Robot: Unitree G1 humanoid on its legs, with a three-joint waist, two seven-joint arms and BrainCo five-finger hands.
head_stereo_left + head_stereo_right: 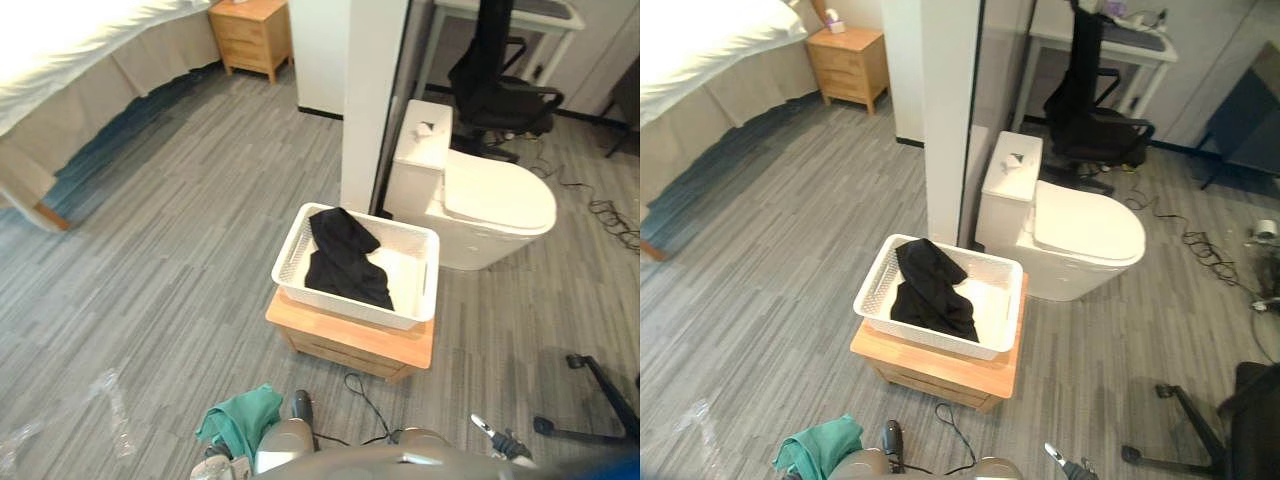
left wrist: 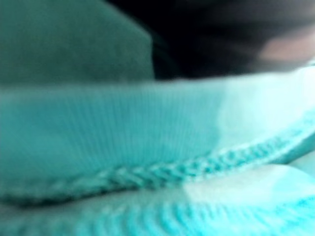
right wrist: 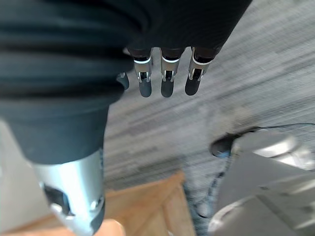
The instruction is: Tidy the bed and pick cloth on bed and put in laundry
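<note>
Green cloth bunched low in the left robot hand's grip; its wrist view adds the stitched hem close up. Black cloth lies far-to-near in the basket on the bench. Right robot hand loose, empty.

A white toilet stands just right of a white pillar, with a black office chair beyond it. A wooden nightstand sits far left. A low wooden stand rests near centre on the grey plank floor.
</note>
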